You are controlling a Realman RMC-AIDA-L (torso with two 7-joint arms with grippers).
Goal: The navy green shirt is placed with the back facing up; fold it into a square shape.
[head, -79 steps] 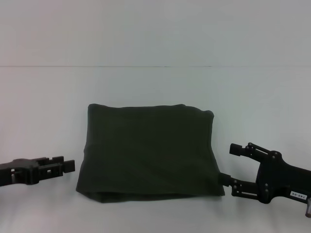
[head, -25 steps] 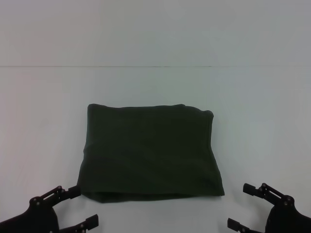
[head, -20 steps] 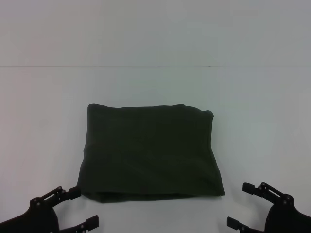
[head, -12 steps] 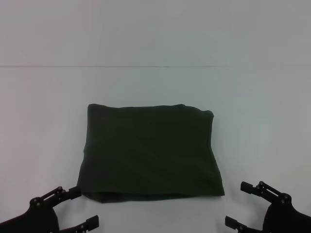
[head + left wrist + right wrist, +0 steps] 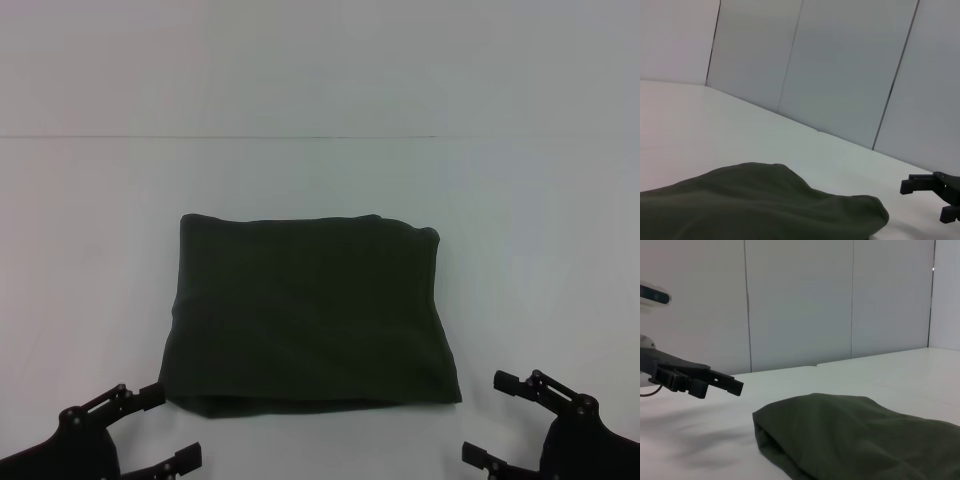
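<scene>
Navy green shirt folded to near-square, mid-worktop, toward near edge.

Both arms have pulled back since 3 s ago. Left gripper off near-left shirt corner, right gripper off near-right; both spread open, empty. Last second: barely any drift.

Fold looks done.

Wrist views show bulging layered edges and back wall panels; head view reads flat.
</scene>
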